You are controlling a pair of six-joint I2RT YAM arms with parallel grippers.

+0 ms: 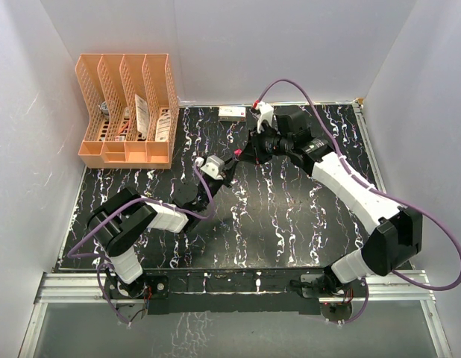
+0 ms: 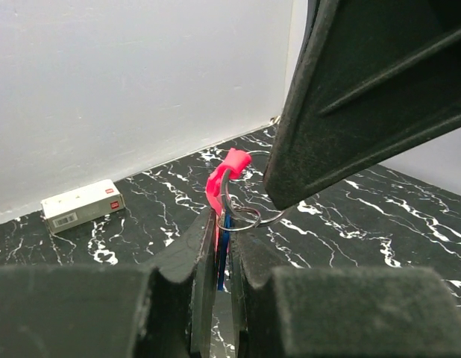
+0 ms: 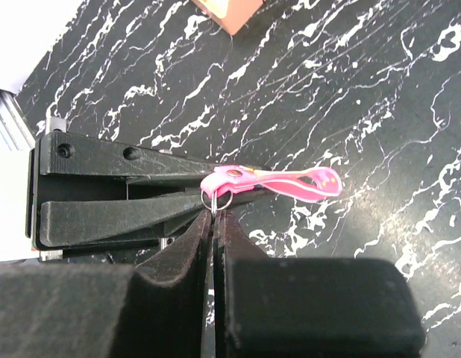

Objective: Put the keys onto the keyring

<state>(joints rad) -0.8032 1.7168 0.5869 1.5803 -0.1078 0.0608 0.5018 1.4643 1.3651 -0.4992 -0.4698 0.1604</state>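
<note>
My two grippers meet tip to tip above the middle of the black marbled table [image 1: 290, 224]. The left gripper [image 2: 224, 224] is shut on a blue key [image 2: 224, 250], held edge-on, with the pink keyring strap [image 2: 219, 183] pressed beside it. The strap's thin ring [image 2: 244, 217] sticks out just past the jaws. My right gripper [image 3: 216, 218] is shut on a thin silver piece at that ring [image 3: 215, 200]; whether it is the ring's wire or a silver key I cannot tell. The strap [image 3: 290, 181] juts free to the right. From above, the strap [image 1: 237, 154] is only a red speck.
An orange file rack [image 1: 126, 112] stands at the back left. A small grey-white box [image 1: 232, 112] lies by the back wall, also in the left wrist view [image 2: 81, 205]. Purple cables [image 1: 320, 112] arch over both arms. White walls enclose three sides.
</note>
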